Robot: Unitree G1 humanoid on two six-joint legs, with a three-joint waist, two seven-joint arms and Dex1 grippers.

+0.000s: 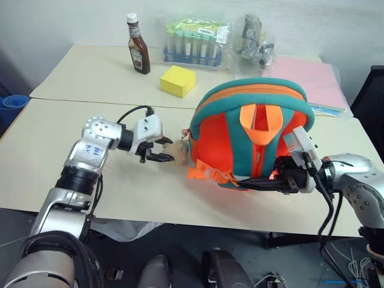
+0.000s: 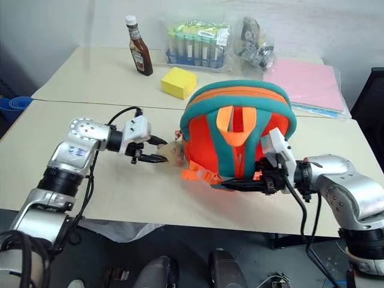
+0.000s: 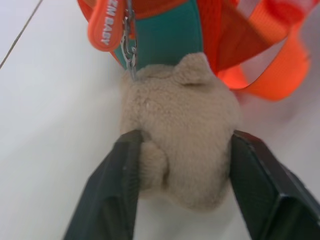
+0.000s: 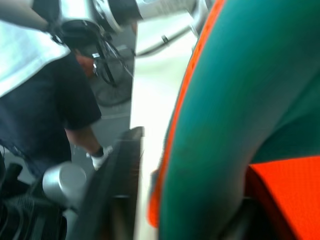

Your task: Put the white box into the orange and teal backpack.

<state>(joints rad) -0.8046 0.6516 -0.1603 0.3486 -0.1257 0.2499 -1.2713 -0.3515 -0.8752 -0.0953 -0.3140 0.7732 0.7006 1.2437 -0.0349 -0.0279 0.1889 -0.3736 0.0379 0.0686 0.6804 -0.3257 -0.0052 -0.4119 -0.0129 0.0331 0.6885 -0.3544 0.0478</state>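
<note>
Tan plush toy [image 3: 182,145] between fingers [image 3: 107,190]

The setting is an indoor robotics test room or lab. 2 plain beige tables [image 1: 54,144] are pushed edge to edge against a bare white wall [image 1: 72,18]. Loose test items are laid out on the rear table: a brown sauce bottle [image 1: 138,45], a yellow block [image 1: 177,81], a wrapped pack of tubes [image 1: 195,42], a clear bag of small parts [image 1: 255,42] and a pink sheet [image 1: 315,81]. Cables [image 1: 336,264] trail across the floor below. A black office chair [image 1: 369,99] stands at one side.
</note>
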